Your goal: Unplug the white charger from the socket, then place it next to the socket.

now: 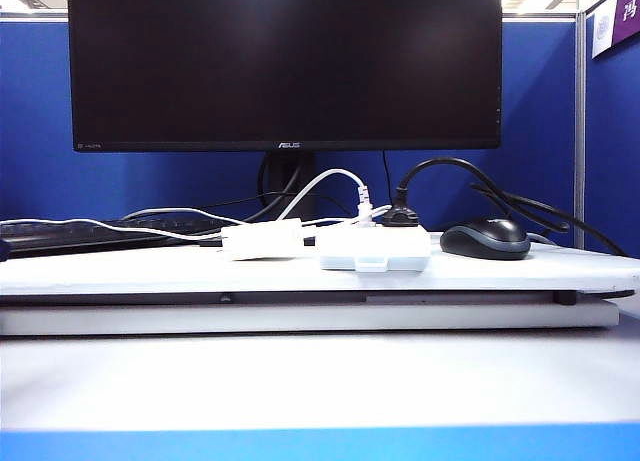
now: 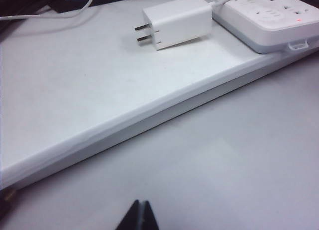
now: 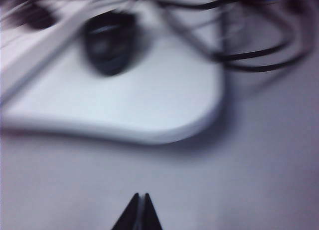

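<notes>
Exterior view first: we see the charger (image 1: 262, 239) lying on its side on the white board (image 1: 150, 271), unplugged, just left of the socket (image 1: 373, 248) and very close to it, though we cannot tell whether the two touch. A thin white cable (image 1: 110, 226) runs from the charger toward the far side of the socket. On the socket's far edge a small white plug (image 1: 365, 206) and a black plug (image 1: 400, 216) sit upright in it. A black mouse (image 1: 485, 238) rests on the board on the socket's other side, near it but apart. Behind the socket stands a dark monitor (image 1: 285, 61). We see neither arm here.

From the left wrist we see the charger (image 2: 179, 21) with its two metal prongs (image 2: 142, 34) bare and pointing away from the socket (image 2: 271, 18). The left gripper (image 2: 140, 215) hangs over the grey tabletop (image 2: 224, 155), in front of the board's edge and well apart from the socket; its black fingertips meet, clenched on nothing.

From the right wrist the picture is blurred. We make out the mouse (image 3: 108, 43) on the board's rounded corner (image 3: 199, 115), with black cables (image 3: 259, 55) beyond. The right gripper (image 3: 140, 212) is pressed closed and empty, over the tabletop and well off from the socket.
</notes>
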